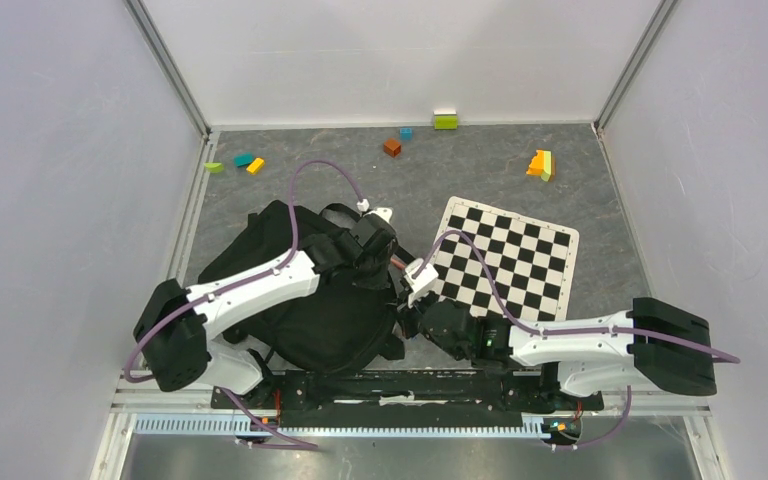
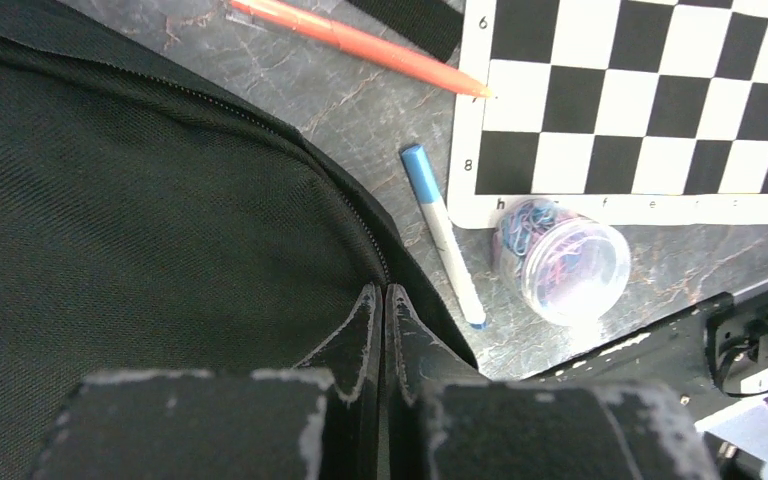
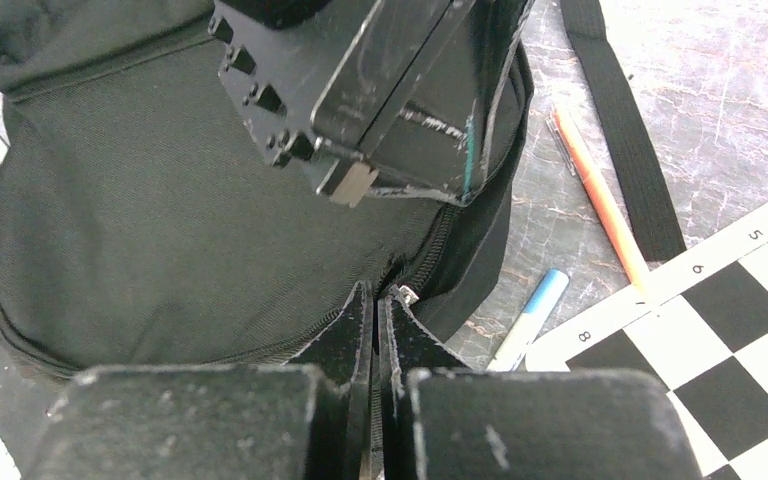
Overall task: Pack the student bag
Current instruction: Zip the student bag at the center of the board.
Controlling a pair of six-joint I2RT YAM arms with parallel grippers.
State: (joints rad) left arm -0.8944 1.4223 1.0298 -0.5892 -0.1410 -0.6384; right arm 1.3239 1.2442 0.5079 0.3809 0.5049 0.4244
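Note:
The student bag (image 1: 330, 325) is a black fabric backpack lying flat at the near left, zipped along the edge that shows. It fills about half of the left wrist view (image 2: 140, 200) and of the right wrist view (image 3: 160, 200). My left gripper (image 1: 388, 265) reaches across the bag. Its jaws are pressed together on the zipper seam at the bag's right edge (image 2: 382, 290), and it also shows in the right wrist view (image 3: 460, 190). My right gripper (image 1: 412, 305) meets the same edge from the right. It is shut on the zipper line (image 3: 375, 290), with the metal slider (image 3: 412, 296) beside its tip.
An orange pen (image 2: 360, 40), a blue-capped white marker (image 2: 442, 235) and a clear jar of coloured bands (image 2: 565, 260) lie between the bag and the checkered board (image 1: 510, 260). A black strap (image 3: 620, 120) trails past the pen. Coloured blocks (image 1: 392, 147) lie by the far wall.

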